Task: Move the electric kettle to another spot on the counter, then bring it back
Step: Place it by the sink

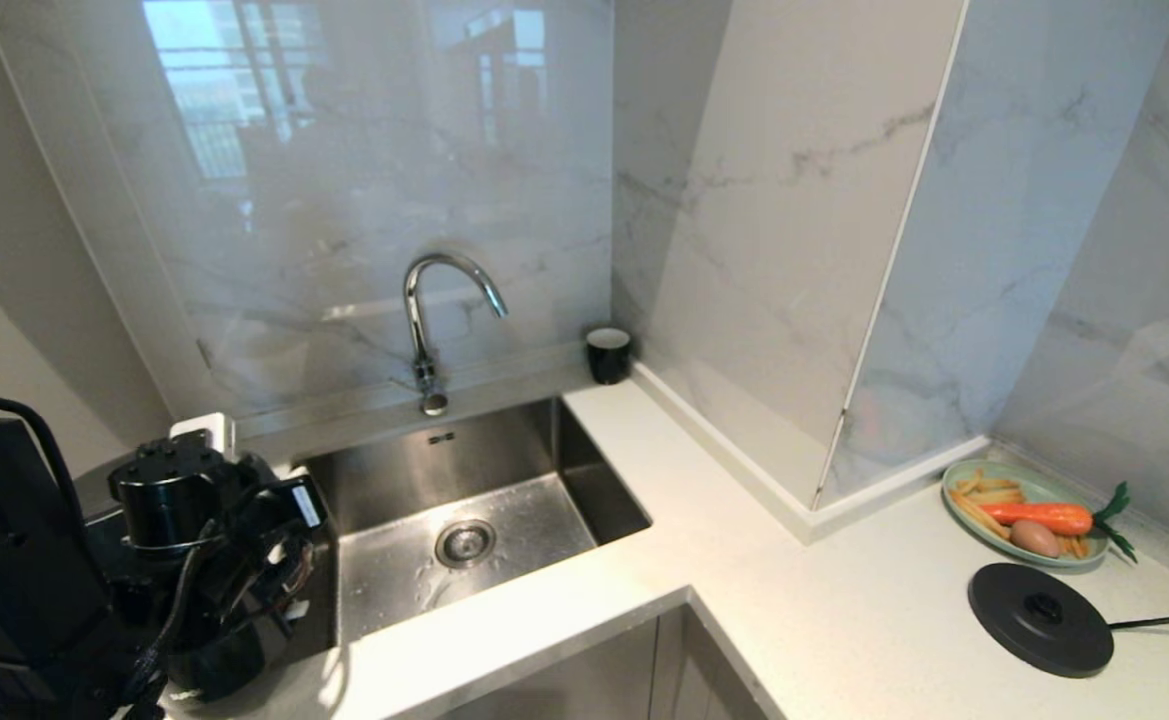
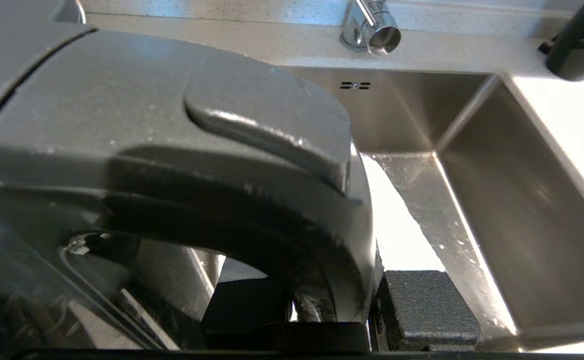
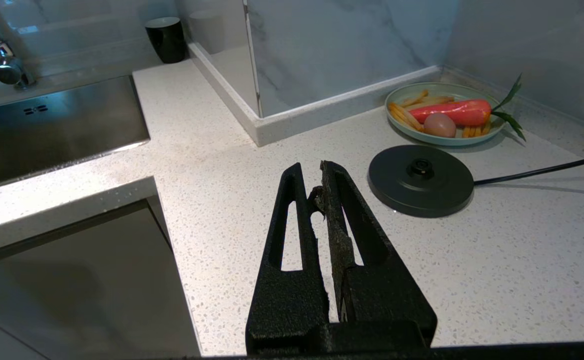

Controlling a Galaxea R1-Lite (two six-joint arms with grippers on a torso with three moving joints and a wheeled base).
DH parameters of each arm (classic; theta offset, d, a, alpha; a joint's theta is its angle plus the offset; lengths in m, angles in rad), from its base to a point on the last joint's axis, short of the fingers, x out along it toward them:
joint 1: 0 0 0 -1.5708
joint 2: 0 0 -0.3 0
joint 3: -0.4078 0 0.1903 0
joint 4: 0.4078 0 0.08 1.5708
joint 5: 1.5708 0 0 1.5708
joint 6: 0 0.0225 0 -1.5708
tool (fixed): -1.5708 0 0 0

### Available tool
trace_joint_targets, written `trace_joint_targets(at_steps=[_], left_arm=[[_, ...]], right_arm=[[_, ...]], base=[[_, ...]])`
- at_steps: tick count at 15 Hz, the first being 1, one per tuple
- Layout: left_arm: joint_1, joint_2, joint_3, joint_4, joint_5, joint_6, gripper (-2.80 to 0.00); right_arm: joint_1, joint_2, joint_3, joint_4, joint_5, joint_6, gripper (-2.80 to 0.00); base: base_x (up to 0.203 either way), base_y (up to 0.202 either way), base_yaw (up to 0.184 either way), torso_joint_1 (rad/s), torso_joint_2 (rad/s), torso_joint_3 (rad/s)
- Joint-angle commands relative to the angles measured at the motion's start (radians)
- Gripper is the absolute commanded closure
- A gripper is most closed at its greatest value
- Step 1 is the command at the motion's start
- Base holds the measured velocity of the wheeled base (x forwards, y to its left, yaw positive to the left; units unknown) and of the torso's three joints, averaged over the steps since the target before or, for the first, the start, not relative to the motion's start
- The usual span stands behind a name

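Gripping the electric kettle (image 2: pixel 172 130) by its loop handle, with the left gripper (image 2: pixel 331 310) clamped on it, at the counter (image 1: pixel 844 620) to the left of the sink (image 1: pixel 584 490), well apart from the base disc (image 1: pixel 1040 618). Keeping the right gripper (image 3: pixel 316 190) closed on nothing, above the counter. Risking a swing or slip toward the sink, because of the narrow grasp on a glossy handle.

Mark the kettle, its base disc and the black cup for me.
electric kettle (image 2: pixel 252 165): left wrist view, top of the loop handle.
base disc (image 1: pixel 1039 618): head view, flat top.
black cup (image 1: pixel 608 358): head view, side wall.
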Motion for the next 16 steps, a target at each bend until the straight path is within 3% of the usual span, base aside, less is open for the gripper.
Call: trace_joint_targets(at_steps=[1, 13, 14, 16], left_arm=[[0.008, 0.033, -0.013, -0.008, 0.002, 0.008, 0.00], [0.030, 0.111, -0.043, -0.011, 0.000, 0.016, 0.00], [0.032, 0.111, -0.041, -0.011, 0.000, 0.016, -2.80], [0.032, 0.110, -0.041, -0.011, 0.000, 0.018, -2.80]], right_arm=[[0.001, 0.000, 0.001, 0.000, 0.000, 0.000, 0.00], [0.001, 0.000, 0.000, 0.001, 0.000, 0.000, 0.00], [0.001, 0.000, 0.000, -0.001, 0.000, 0.000, 0.00], [0.001, 0.000, 0.001, 0.001, 0.000, 0.000, 0.00]], base=[[0.000, 0.000, 0.000, 0.000, 0.00, 0.000], [0.000, 0.000, 0.000, 0.000, 0.00, 0.000], [0.000, 0.000, 0.000, 0.000, 0.00, 0.000], [0.000, 0.000, 0.000, 0.000, 0.00, 0.000]])
